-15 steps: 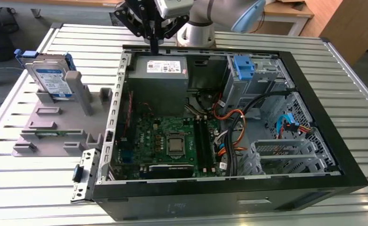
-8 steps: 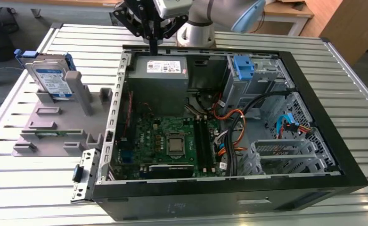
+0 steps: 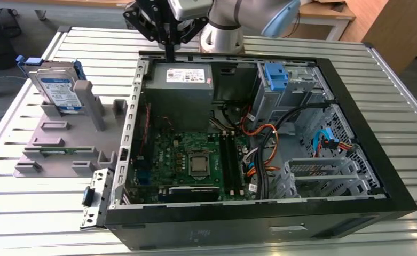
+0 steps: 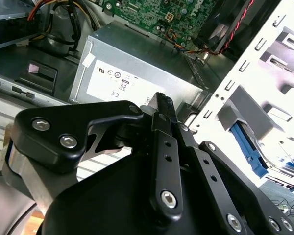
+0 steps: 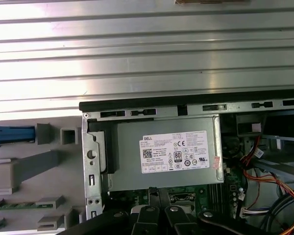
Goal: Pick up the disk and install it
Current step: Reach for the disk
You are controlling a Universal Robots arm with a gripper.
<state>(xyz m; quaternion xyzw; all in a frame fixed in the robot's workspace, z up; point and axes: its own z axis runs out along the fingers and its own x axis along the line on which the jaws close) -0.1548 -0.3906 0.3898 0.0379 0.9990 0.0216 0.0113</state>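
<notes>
Disk (image 3: 57, 89) stood upright in a grey rack (image 3: 58, 144) on the slatted metal desk (image 3: 37, 234), at the exterior view's left, well apart from the hand (image 3: 171, 58), pinched shut and empty above the open computer case (image 3: 265, 210). Both wrist views showed the grey power box (image 5: 161, 152) (image 4: 137, 68) below it.

Bright, diffuse overhead light; shadows soft.
First wrist view: ribbed silver metal table top (image 5: 147, 54) blows out in white glare bands. Exterior view: same table (image 3: 400, 96) evenly lit, open black computer case (image 3: 229, 237) mildly shaded inside, under its walls. Second wrist view: pale perforated metal frame (image 4: 237, 81) overexposed, slightly soft.
</notes>
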